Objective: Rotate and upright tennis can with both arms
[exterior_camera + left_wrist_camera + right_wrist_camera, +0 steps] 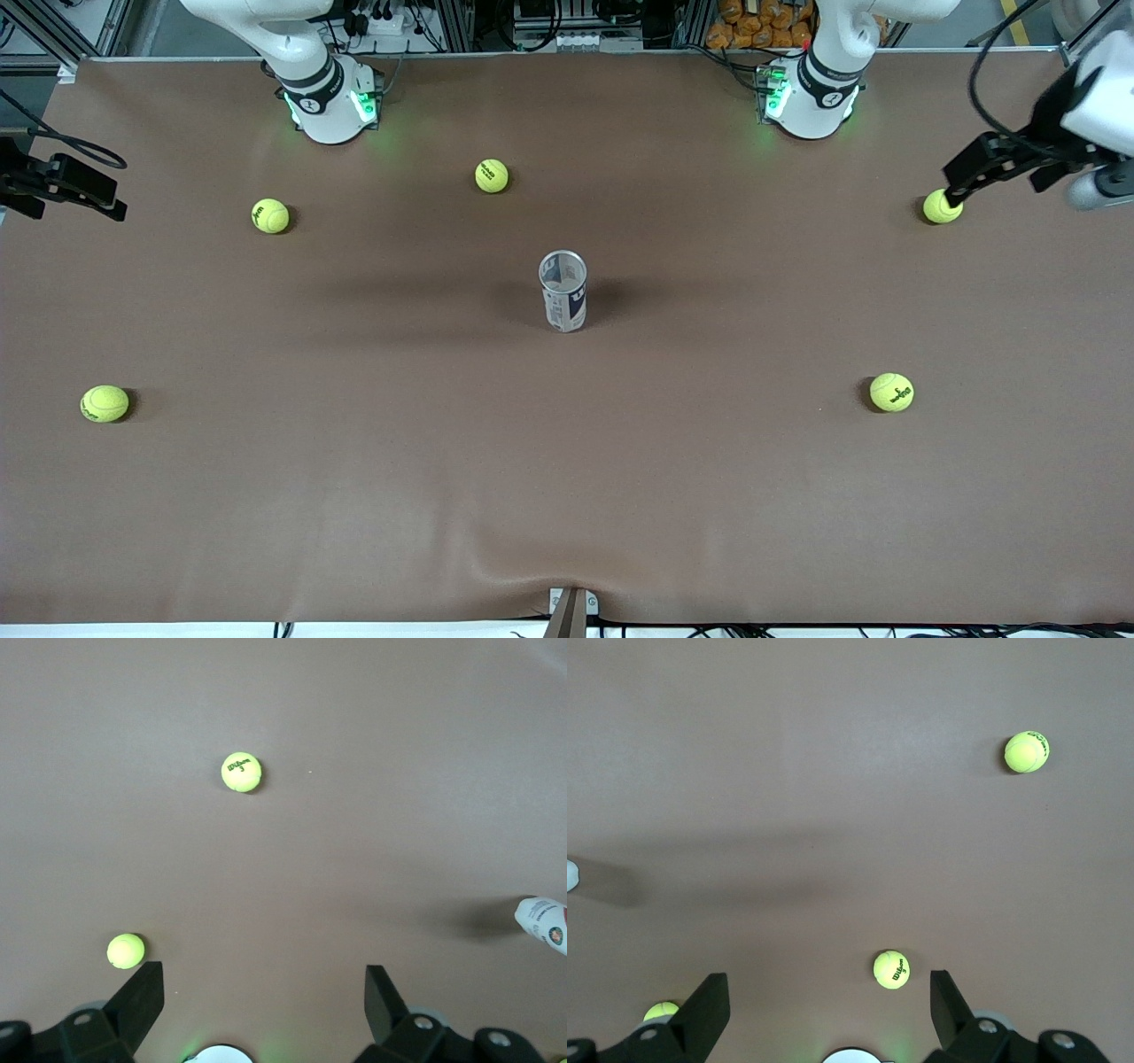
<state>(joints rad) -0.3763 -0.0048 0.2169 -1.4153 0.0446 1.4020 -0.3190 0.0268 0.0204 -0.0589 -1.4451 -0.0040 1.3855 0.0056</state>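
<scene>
The tennis can (563, 294) stands upright at the middle of the table, its silvery open rim on top and its white and navy label facing the front camera. It also shows at the edge of both wrist views, tennis can (542, 923) and tennis can (570, 875). My left gripper (959, 184) hangs open over the left arm's end of the table, above a tennis ball (942, 206), well away from the can. My right gripper (104, 200) hangs open over the right arm's end. Nothing is between the left gripper's (264, 985) or the right gripper's (830, 989) fingers.
Several yellow-green tennis balls lie scattered on the brown table (567, 496): one (492, 175) near the arms' bases, one (270, 215) and one (104, 403) toward the right arm's end, two (891, 392) toward the left arm's end.
</scene>
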